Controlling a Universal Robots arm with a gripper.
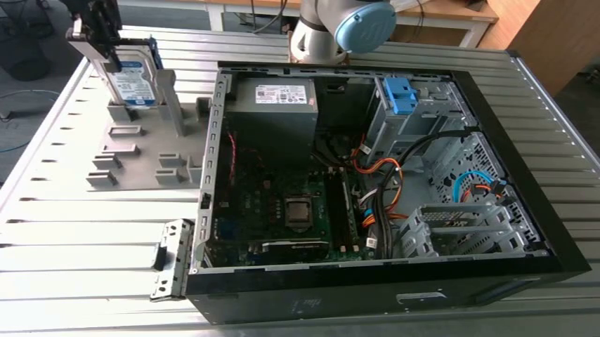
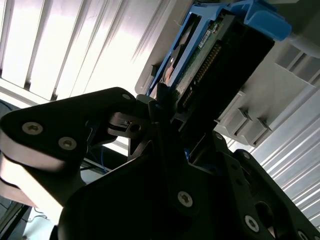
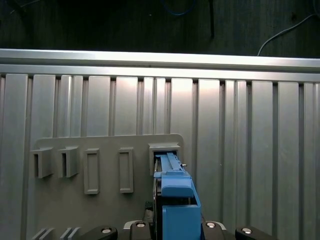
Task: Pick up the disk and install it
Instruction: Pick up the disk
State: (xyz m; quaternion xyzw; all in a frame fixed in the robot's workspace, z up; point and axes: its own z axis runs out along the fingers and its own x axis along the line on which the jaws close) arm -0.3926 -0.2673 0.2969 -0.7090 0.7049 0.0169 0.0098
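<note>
We have the disk [image 1: 134, 78] standing on edge in a slot of the grey rack [image 1: 131, 151], at the far corner of the ribbed metal counter [image 1: 84, 232] on the exterior view's left, label facing us. The claw [image 1: 97, 35] sits right on its upper end, pointing down, fingers closed on the disk's blue bracket. In the second wrist view we see the black fingers [image 2: 159, 107] pinching the disk's [image 2: 210, 55] edge. In the first wrist view the bracket [image 3: 175, 195] runs from the claw to the rack's [image 3: 100, 150] slot. Beside the rack lies the open computer case [image 1: 375, 175], and behind it the arm's blue-capped joint [image 1: 361, 24].
</note>
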